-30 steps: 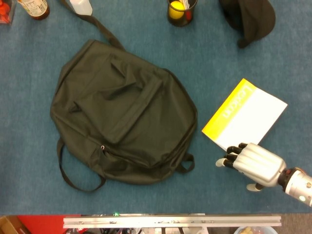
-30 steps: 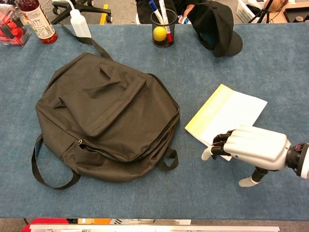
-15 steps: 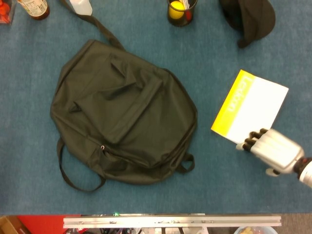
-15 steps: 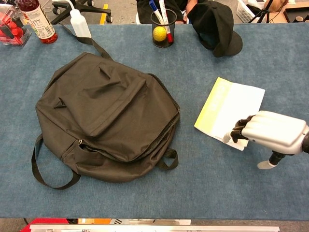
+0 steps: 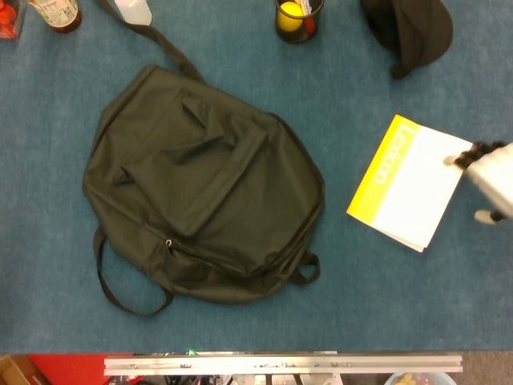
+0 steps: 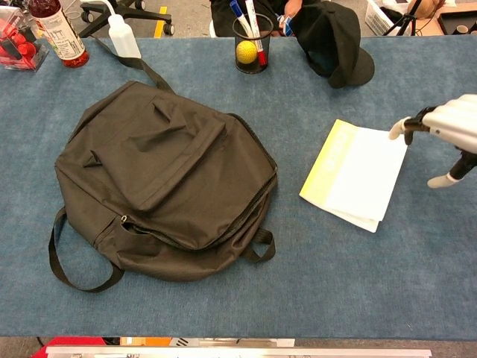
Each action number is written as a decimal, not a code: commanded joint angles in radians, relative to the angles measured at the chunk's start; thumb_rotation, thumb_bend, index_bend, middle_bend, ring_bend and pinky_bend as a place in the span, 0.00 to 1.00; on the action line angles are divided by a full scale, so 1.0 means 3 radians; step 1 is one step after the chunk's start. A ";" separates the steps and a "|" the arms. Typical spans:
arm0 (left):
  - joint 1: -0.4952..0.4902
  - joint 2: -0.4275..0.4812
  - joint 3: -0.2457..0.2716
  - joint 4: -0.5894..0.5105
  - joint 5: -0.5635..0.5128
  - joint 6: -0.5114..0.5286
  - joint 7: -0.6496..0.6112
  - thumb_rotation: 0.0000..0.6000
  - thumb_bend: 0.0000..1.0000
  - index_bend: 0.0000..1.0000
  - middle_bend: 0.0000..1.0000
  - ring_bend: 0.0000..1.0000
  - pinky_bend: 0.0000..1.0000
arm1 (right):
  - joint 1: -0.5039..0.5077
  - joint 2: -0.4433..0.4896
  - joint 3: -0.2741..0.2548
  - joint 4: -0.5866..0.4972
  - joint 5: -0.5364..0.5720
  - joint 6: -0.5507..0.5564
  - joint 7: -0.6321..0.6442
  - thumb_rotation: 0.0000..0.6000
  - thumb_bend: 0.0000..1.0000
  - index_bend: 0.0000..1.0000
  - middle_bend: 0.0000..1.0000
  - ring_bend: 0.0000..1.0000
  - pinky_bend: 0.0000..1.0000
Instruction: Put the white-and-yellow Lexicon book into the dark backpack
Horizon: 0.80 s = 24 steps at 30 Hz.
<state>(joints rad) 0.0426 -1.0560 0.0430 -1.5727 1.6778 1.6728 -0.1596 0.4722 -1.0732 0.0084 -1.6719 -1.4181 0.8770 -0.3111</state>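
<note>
1. Book [image 5: 409, 183], white with a yellow spine strip printed "Lexicon", is seen lying flat on the blue table [image 5: 337, 297], just left of the right hand's fingertips [image 6: 397, 131].
2. The right hand [image 6: 447, 127] is seen at the book's far right corner; nothing is held, and whether the fingertips touch the cover cannot be told.
3. The dark backpack [image 5: 200, 184] is laid flat, unzipped, well apart to the left.

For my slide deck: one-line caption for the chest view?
Right hand at the Lexicon book's far corner, beside an unzipped dark backpack.
</note>
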 commanded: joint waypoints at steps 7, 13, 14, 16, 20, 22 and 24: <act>-0.0014 -0.0007 0.0010 -0.0045 0.0012 -0.0037 0.0076 1.00 0.27 0.32 0.30 0.30 0.26 | 0.0403 0.0037 0.0225 0.0153 0.1042 -0.0491 -0.0436 1.00 0.02 0.28 0.37 0.26 0.36; 0.0003 0.0002 -0.0001 -0.0050 -0.0047 -0.0037 0.0050 1.00 0.27 0.32 0.30 0.30 0.26 | 0.0740 -0.0188 0.0160 0.0347 0.1701 -0.0721 -0.0829 1.00 0.01 0.27 0.35 0.26 0.32; 0.0005 0.0000 0.0000 -0.0045 -0.0052 -0.0040 0.0049 1.00 0.27 0.32 0.30 0.30 0.26 | 0.0791 -0.0222 0.0142 0.0376 0.1802 -0.0745 -0.0877 1.00 0.01 0.26 0.34 0.26 0.32; 0.0008 -0.0001 0.0001 -0.0040 -0.0056 -0.0042 0.0056 1.00 0.27 0.32 0.30 0.30 0.26 | 0.0904 -0.0310 0.0101 0.0445 0.2015 -0.0788 -0.0966 1.00 0.01 0.24 0.33 0.27 0.31; 0.0005 -0.0004 0.0000 -0.0039 -0.0073 -0.0064 0.0077 1.00 0.27 0.32 0.30 0.30 0.26 | 0.1092 -0.0468 -0.0011 0.0553 0.2321 -0.0847 -0.1107 1.00 0.01 0.22 0.32 0.26 0.30; 0.0000 -0.0002 -0.0003 -0.0042 -0.0079 -0.0075 0.0083 1.00 0.27 0.32 0.30 0.30 0.26 | 0.1178 -0.0540 -0.0052 0.0589 0.2461 -0.0867 -0.1133 1.00 0.01 0.21 0.31 0.26 0.29; -0.0004 0.0000 -0.0006 -0.0045 -0.0084 -0.0081 0.0083 1.00 0.27 0.32 0.30 0.30 0.26 | 0.1244 -0.0582 -0.0068 0.0599 0.2561 -0.0899 -0.1117 1.00 0.01 0.20 0.31 0.26 0.29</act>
<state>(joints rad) 0.0416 -1.0561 0.0411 -1.5863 1.6526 1.6486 -0.1347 0.8258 -1.2290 0.0005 -1.5040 -0.6745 0.6204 -0.6395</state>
